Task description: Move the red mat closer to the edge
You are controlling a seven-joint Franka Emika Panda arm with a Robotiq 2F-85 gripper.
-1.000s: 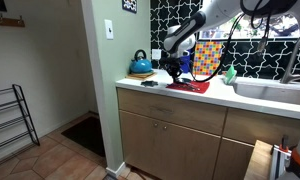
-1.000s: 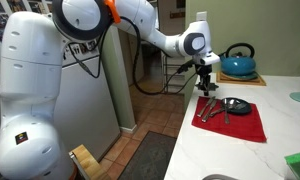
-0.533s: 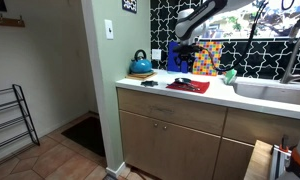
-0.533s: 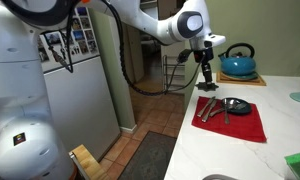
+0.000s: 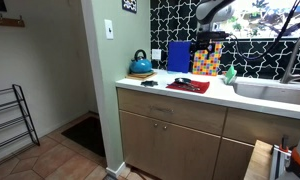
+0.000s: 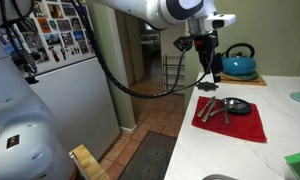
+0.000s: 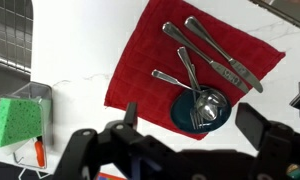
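On the tabletop, in an exterior view: the red mat (image 5: pixel 188 86) lay flat on the white tabletop (image 5: pixel 215 95), close to the edge (image 5: pixel 170 97), between a blue kettle (image 5: pixel 141 66) and a sink (image 5: pixel 270 90).
Gripper, same view: the gripper (image 5: pixel 205 40) hung high above the mat, well apart from it; its fingers were too small to tell.
Mat in an exterior view: the red mat (image 6: pixel 252 125) lay just beside the edge (image 6: pixel 184 140), carrying cutlery (image 6: pixel 218 108) and a small dark dish (image 6: pixel 238 106).
Gripper, same view: the gripper (image 6: pixel 212 72) hovered above the tabletop (image 6: pixel 280 110), in front of the kettle (image 6: pixel 237 66), touching nothing.
Mat in the wrist view: the red mat (image 7: pixel 155 70) sat at an angle on white tabletop (image 7: pixel 70 60), with a spoon, a fork and two knives (image 7: pixel 222 58) across it and a dark blue dish (image 7: pixel 185 110) at its lower side.
Fingers, wrist view: the gripper (image 7: pixel 192 112) showed both fingers (image 7: pixel 130 115) spread wide apart, holding nothing.
Beside the mat, wrist view: a green sponge (image 7: pixel 15 118) lay well apart from it.
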